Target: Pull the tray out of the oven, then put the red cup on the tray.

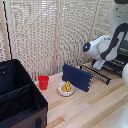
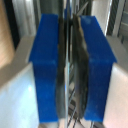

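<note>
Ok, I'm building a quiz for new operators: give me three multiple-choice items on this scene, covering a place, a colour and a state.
1. Where is the red cup?
A. On the tray
B. On the table, between the black case and the white bowl
C. Inside the bowl

2. What colour is the panel on the wire stand?
A. Green
B. White
C. Navy blue

3. How is the cup standing?
A. Upright
B. On its side
C. Upside down

Key:
1. B: the red cup sits on the table with the black case and white bowl either side.
2. C: the panel is dark blue.
3. A: its wider end faces up.
</note>
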Controlling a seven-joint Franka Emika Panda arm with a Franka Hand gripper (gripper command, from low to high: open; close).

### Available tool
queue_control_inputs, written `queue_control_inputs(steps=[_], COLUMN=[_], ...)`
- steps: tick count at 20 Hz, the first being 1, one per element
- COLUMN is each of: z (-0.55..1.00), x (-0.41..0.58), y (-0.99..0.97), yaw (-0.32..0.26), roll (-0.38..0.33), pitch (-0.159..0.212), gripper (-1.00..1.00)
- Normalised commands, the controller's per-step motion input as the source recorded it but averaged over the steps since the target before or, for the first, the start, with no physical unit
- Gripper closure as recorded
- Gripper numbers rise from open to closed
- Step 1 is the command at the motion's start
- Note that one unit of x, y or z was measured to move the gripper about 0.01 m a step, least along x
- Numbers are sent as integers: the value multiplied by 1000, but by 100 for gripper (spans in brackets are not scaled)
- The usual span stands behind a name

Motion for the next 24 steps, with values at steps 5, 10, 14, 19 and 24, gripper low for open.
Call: queue_control_inputs(steps=[5,10,14,19,24], z=[-39,0,0,402,789], x=[-20,83,152,106,145], y=[674,-5,-104,39,87], yaw=[-46,-3,-29,-104,-189], roll=[-39,-2,77,83,19], pitch=[-6,0,-10,22,8], gripper=[100,-100,-100,-100,-100])
